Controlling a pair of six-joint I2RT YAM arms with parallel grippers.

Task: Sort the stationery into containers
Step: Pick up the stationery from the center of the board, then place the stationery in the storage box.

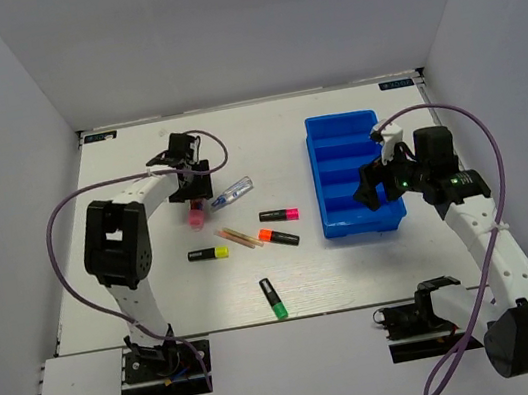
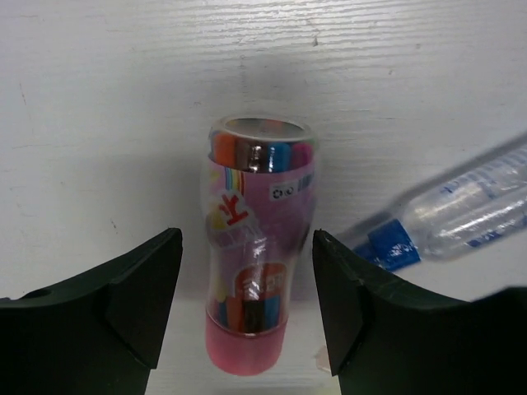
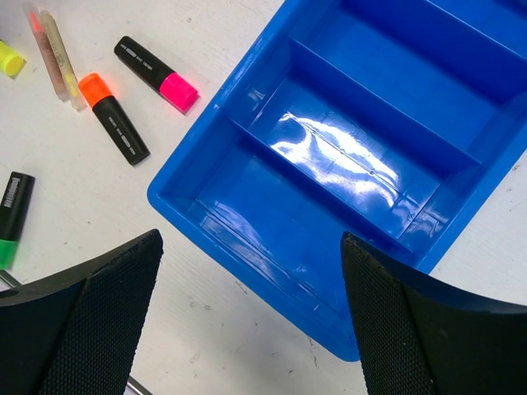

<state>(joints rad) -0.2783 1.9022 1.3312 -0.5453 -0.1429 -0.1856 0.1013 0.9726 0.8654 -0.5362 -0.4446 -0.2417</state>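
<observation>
On my left arm, the left end effector is released and low over the worktop, left of centre. Its fingers straddle the pink tube with a gap on each side, so nothing is grasped. The tube lies flat, and just to its right the clear-blue pen lies at a slant, its blue end near the tube. Toward the near edge from there I see the yellow-capped highlighter, then the thin tan sticks lying close together, probably two, though they are too fine for me to count. Next come the orange-capped highlighter and, just beyond it, the pink-capped highlighter. The green-capped highlighter lies alone close to the near edge. In the right half sits the blue bin, its compartments stacked from far to near. My right end effector hangs released above the bin's near end, grasping nothing.
</observation>
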